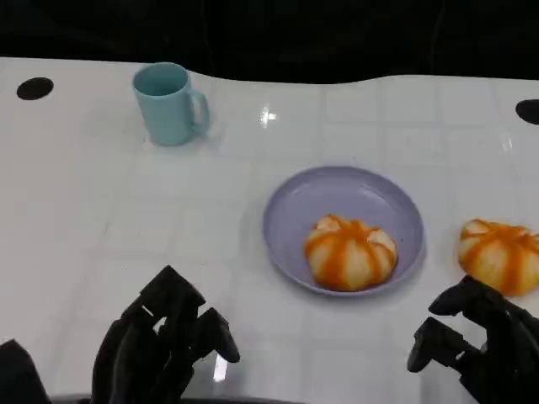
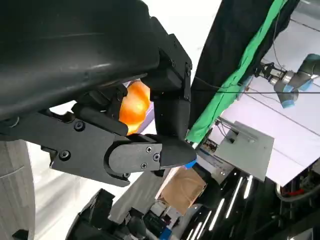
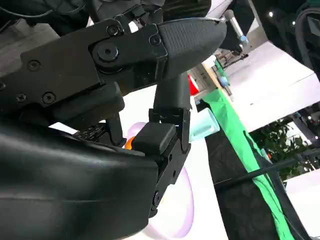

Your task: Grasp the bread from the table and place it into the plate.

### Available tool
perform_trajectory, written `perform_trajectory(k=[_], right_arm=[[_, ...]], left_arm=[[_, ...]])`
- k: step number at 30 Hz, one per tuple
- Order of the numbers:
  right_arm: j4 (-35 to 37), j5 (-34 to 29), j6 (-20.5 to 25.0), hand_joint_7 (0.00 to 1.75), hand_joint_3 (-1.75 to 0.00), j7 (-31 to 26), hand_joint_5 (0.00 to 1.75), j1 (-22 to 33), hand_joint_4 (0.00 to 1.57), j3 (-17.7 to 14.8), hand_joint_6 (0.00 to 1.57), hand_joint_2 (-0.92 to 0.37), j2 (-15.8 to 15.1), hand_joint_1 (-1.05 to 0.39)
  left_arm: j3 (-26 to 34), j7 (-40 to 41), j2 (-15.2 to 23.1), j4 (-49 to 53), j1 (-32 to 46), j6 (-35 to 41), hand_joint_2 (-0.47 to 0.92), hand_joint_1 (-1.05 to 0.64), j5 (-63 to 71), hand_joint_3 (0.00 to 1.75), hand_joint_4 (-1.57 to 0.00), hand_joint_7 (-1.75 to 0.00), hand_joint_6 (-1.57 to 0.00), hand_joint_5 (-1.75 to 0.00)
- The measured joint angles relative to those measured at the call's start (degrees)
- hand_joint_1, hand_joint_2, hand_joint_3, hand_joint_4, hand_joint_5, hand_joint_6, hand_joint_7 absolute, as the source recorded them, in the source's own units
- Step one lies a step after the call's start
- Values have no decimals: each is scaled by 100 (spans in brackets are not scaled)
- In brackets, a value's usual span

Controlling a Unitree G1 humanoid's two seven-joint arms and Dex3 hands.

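White tabletop (image 1: 101, 236) runs across the whole scene, dark curtain behind it, and near its middle sits the lilac plate (image 1: 290, 202) with one orange-striped bread (image 1: 349, 252) already resting inside, toward the near rim. A second bread (image 1: 501, 254) lies on the bare table just to the right of the plate, apart from it, and a pale blue mug (image 1: 168, 103) stands well off at the far left. From where I stand, one bun looks delivered and the job now turns to the loose one: I judge the step in hand to be the reach toward that bread, with no grasp made yet. The right hand (image 1: 476, 345) hangs low at the near edge, just short of the loose bun, fingers parted and holding nothing, not touching it. The next move calls for that hand to go forward over the bun, close round its soft sides without squashing it, lift, and carry it left across the rim to the free part of the plate. The left hand (image 1: 164, 341) idles at the near left, fingers nearly closed, grasping nothing.
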Motion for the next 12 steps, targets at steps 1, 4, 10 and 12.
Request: perform_trajectory(k=[1, 4, 10, 12], right_arm=[[1, -2, 6, 101, -18, -3, 152, 0, 76, -1, 84, -92, -10, -52], [5, -3, 5, 101, -18, -3, 153, -6, 75, -2, 83, -92, -18, -51], [79, -1, 5, 101, -17, -2, 153, -35, 74, -2, 82, -92, -15, -51], [86, 2, 10, 102, -17, -5, 153, -43, 74, -1, 83, -92, -15, -51]], left_arm=[[1, -5, -2, 21, -4, -9, 92, -51, 2, 49, -81, -175, -57, -175], [12, -14, 1, 73, -28, -16, 92, -51, 2, 48, -81, -175, -57, -175], [31, -90, 19, 164, -94, -127, 92, -51, 44, 46, -81, -175, -56, -175], [44, -146, 27, 209, -138, -167, 92, -52, 44, 45, -81, -175, -56, -175]])
